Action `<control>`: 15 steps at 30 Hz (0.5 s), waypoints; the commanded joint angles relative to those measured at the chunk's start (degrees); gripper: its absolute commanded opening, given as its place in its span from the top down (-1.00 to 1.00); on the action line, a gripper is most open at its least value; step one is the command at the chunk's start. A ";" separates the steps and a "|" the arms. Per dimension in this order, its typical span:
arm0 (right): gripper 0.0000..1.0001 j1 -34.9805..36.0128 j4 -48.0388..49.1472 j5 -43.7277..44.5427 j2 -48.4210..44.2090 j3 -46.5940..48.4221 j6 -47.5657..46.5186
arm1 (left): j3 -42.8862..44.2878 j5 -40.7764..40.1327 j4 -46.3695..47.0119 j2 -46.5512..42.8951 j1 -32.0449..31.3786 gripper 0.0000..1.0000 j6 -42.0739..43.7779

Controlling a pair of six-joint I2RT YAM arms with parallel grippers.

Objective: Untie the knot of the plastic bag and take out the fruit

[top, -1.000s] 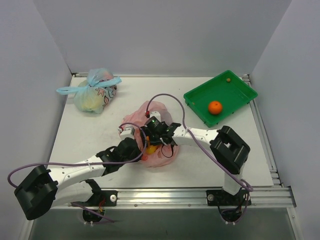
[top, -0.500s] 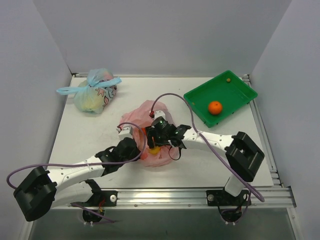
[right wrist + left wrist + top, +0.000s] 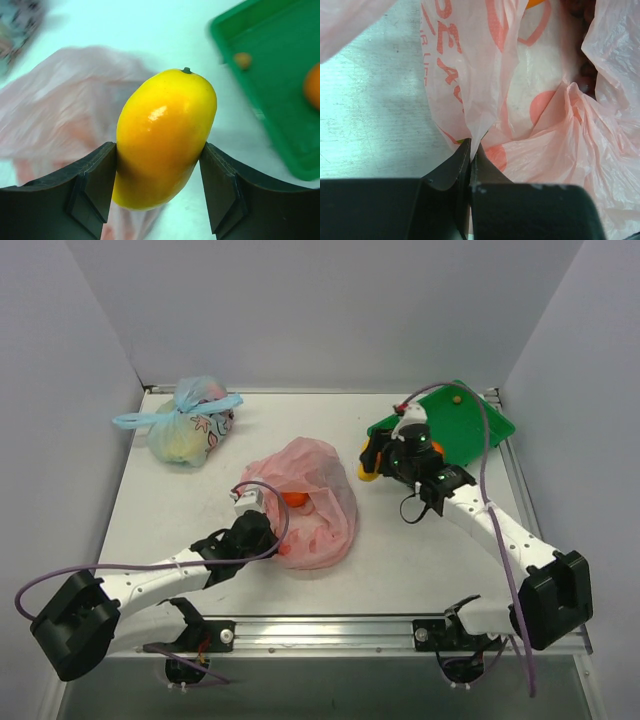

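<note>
Table (image 3: 165, 515) w/ pink bag (image 3: 320, 502), blue-tied bag (image 3: 190, 432) (rear left), green tray (image 3: 470, 435).

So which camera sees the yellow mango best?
The right wrist view: the mango fills the picture, held by the right gripper. The top view shows only a small yellow bit; the left wrist view shows none.

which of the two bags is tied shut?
The patterned bag at the far left, knotted with a light-blue tie. The pink bag lies open, an orange showing inside, its edge pinched by the left gripper.
</note>
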 commanded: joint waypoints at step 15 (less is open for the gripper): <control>-0.14 -25.94 -1.25 -2.72 27.91 23.57 1.05 | -1.18 2.05 3.15 -1.12 0.14 0.86 -0.03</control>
